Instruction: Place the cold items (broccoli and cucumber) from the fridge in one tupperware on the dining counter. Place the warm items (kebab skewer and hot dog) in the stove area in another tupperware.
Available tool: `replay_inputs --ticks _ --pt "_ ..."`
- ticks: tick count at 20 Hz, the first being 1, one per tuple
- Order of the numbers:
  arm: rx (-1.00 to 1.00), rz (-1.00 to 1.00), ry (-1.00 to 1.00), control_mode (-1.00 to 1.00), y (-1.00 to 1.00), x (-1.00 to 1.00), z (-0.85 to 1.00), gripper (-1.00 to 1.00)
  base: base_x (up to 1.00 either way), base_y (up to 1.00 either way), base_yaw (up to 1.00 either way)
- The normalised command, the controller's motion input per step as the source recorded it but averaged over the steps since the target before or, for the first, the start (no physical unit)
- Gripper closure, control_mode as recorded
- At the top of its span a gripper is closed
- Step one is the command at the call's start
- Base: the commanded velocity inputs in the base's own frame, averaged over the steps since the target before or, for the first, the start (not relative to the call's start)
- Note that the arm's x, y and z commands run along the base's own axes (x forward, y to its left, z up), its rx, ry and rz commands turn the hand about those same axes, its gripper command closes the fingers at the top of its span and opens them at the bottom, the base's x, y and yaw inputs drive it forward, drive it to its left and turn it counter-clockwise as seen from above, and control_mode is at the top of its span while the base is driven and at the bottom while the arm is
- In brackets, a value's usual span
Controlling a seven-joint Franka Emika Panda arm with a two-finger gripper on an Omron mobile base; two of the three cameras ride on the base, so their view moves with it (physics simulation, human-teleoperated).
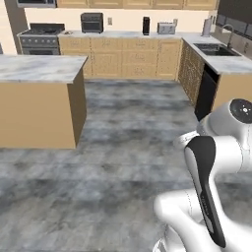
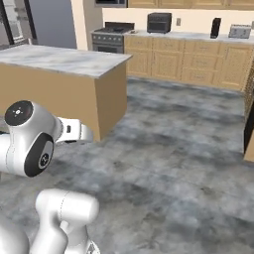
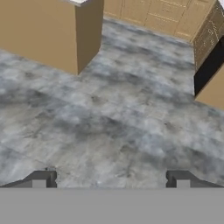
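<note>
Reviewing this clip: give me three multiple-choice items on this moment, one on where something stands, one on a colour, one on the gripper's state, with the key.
1. Where does the stove stand?
A. Against the back wall, at the left end of the cabinet run
B. Beside the sink
C. On the island

2. What colour are the island's sides?
A. White
B. Tan wood
C. Black

3. How does the gripper stand?
A. Shut on a skewer
B. Shut with nothing in it
C. Open with nothing in it

Key: 1 A, the left base view shows the stove at the far wall, left of the toaster oven, while the sink lies on the right-hand counter. 2 B, the island has tan panels under a pale marbled top. 3 C, in the hand view the two fingertips stand far apart with bare floor between them.
</note>
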Motion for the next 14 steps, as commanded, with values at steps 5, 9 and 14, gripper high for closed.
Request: replay_inputs --ticks 5,9,14 --pt "0.00 0.00 0.00 1.00 0.00 0.00 0.00 -1.00 1.00 -0.31 0.15" --pt "0.00 0.00 0.00 1.00 0.00 0.00 0.00 -1.00 1.00 -0.40 0.16" --pt "0.00 0.00 0.00 1.00 0.00 0.00 0.00 -1.00 1.00 -0.53 0.15"
